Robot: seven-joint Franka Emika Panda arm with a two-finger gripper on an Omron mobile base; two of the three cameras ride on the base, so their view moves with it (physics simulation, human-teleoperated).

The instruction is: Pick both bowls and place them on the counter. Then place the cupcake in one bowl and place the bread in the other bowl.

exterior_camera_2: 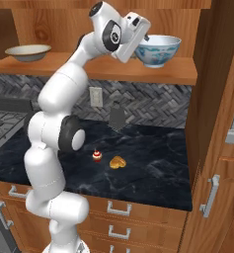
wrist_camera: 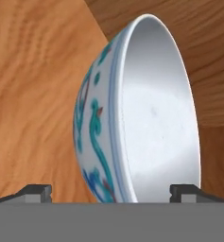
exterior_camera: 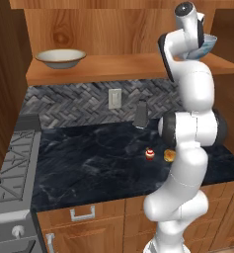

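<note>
The deeper white bowl with blue pattern (exterior_camera_2: 158, 49) stands on the wooden shelf (exterior_camera_2: 153, 73) at the right. My gripper (exterior_camera_2: 144, 38) is at its left rim, open. In the hand view the bowl (wrist_camera: 146, 118) is close up, and its rim and wall sit between the two spread fingertips (wrist_camera: 38, 192) of the gripper (wrist_camera: 116, 191) without being clamped. The arm hides most of this bowl (exterior_camera: 210, 44) from the left. The shallow cream bowl (exterior_camera: 60, 58) rests at the shelf's left end. The cupcake (exterior_camera: 149, 154) and the bread (exterior_camera: 169, 155) lie side by side on the black counter (exterior_camera: 89, 163).
A stove (exterior_camera: 10, 168) borders the counter on the left. A dark grey upright object (exterior_camera_2: 117, 116) stands by the tiled backsplash to the right of a wall outlet (exterior_camera: 115, 98). A tall wooden cabinet side (exterior_camera_2: 212, 99) closes the shelf and counter on the right.
</note>
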